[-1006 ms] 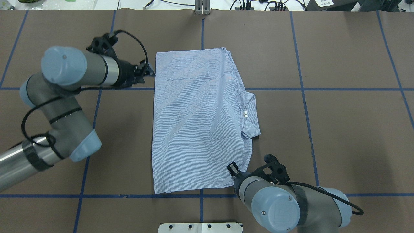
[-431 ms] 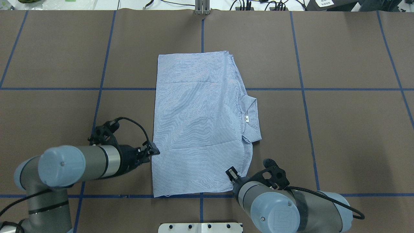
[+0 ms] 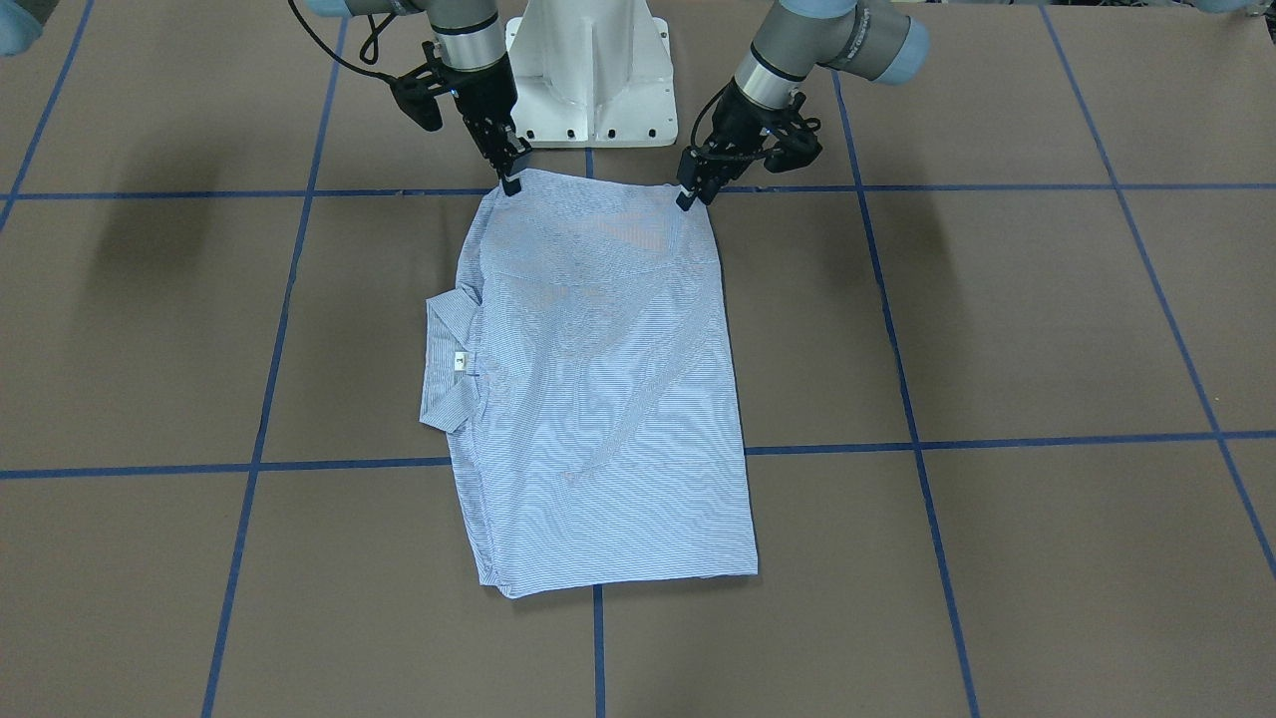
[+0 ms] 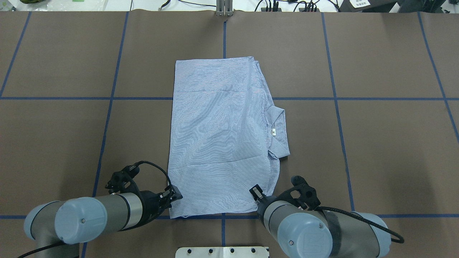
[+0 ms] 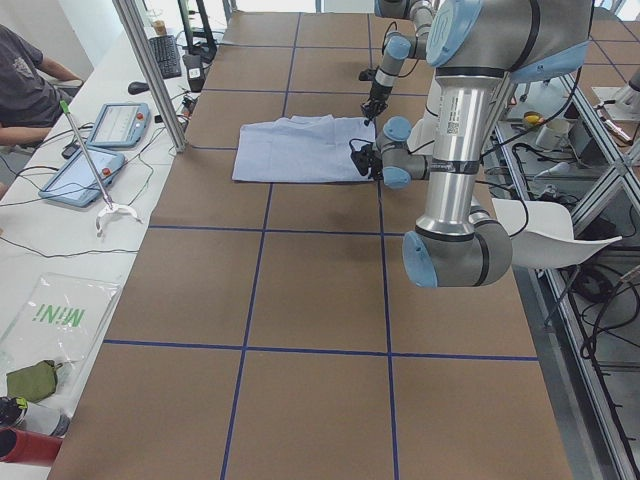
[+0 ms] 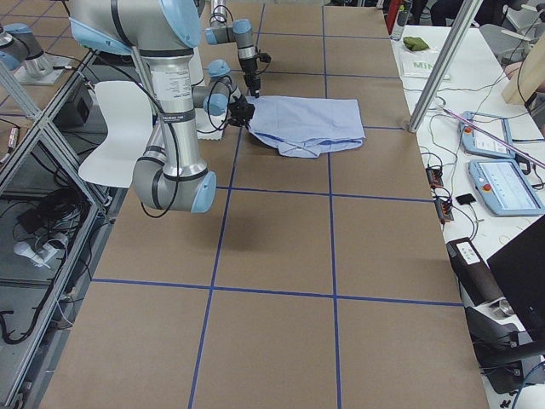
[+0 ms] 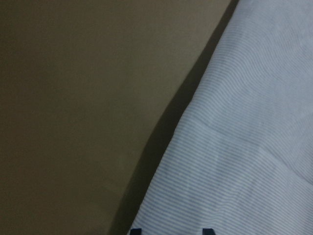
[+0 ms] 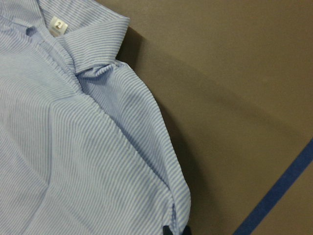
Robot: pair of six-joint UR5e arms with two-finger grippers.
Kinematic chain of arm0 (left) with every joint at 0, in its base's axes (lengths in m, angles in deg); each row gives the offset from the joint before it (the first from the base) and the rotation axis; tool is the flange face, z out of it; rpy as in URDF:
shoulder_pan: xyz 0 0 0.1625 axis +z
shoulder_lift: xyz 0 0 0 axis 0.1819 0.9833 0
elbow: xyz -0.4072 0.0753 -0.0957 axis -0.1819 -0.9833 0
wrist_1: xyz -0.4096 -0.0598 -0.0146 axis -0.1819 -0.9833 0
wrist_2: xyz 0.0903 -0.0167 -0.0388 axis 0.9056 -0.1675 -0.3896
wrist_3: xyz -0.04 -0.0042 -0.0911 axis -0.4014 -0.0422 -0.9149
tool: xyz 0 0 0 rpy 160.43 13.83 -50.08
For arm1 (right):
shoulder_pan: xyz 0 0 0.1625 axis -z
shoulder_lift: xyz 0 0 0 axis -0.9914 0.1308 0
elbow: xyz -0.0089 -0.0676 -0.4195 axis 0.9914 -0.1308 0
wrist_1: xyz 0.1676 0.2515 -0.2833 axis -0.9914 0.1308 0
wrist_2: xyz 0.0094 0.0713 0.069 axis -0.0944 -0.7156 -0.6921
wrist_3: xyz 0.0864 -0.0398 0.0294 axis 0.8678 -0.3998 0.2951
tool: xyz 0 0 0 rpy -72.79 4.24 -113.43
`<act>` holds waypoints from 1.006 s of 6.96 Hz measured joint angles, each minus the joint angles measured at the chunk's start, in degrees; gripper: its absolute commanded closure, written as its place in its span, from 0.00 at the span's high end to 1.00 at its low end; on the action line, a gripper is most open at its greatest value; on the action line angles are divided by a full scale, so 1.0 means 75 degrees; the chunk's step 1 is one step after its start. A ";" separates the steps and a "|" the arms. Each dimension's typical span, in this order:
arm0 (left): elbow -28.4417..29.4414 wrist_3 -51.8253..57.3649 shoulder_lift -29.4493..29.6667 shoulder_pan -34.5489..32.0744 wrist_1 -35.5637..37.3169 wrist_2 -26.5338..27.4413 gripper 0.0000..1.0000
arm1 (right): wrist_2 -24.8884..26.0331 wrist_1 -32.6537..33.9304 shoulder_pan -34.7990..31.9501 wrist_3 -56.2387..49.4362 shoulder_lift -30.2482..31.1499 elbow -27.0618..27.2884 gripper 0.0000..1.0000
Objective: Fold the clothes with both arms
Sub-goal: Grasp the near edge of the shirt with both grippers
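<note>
Risk first: the left gripper (image 4: 174, 196), lower left in the overhead view, may close on only the top layer or on bare table (image 4: 376, 143), since just the edge of the shirt (image 4: 218, 136) lies between its fingers. The fold would then drag askew. Its jaws stand apart, holding nothing. The right gripper (image 4: 256, 191), lower centre, touches the other near corner; it is clamped there, the cloth held between its tips. The shirt lies flat at centre frame, collar (image 4: 278, 125) pointing right.
</note>
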 measured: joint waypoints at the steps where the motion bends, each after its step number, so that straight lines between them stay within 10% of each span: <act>1: -0.0217 -0.0030 0.0004 0.0070 0.0380 0.0032 0.50 | 0.0000 0.0000 0.0000 0.0000 0.0003 0.0004 0.00; 4: -0.0412 -0.0077 0.0017 0.0270 0.1031 0.0049 0.50 | 0.0000 0.0000 -0.0006 0.0000 0.0023 0.0005 0.00; 7: -0.0364 -0.0227 0.0036 0.0465 0.1070 0.0058 0.00 | 0.0000 0.0005 -0.0011 0.0000 0.0050 0.0004 0.00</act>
